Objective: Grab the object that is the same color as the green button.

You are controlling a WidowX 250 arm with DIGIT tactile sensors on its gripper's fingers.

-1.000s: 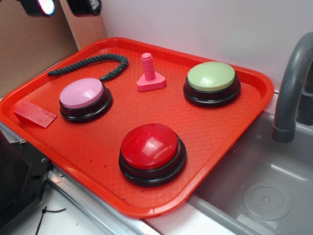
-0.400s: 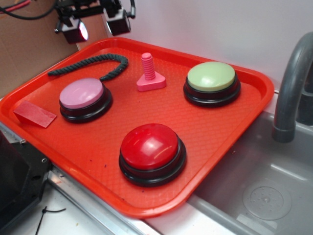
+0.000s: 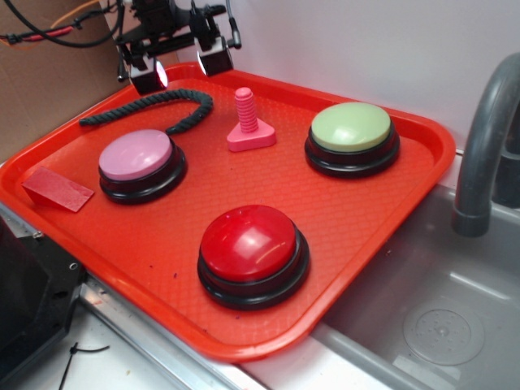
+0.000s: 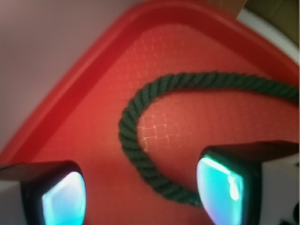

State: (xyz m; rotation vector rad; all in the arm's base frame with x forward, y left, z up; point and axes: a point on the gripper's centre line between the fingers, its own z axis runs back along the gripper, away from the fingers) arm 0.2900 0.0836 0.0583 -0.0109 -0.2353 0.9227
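- The gripper hangs over the far left corner of the red tray, pointing down — fingers spread apart, nothing between them.
- The green rope lies flat on the tray below it, behind the pink button; its long run stretches left to right, then hooks back at the right end.
- The green button sits well apart — on the tray's right side.

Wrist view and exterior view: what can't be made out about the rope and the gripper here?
- Rope: wrist view cuts one end at the right edge; the other runs behind a fingertip.
- Gripper: exterior view shows it above the tray, height over the rope unclear.
- Wrist view is blurred.
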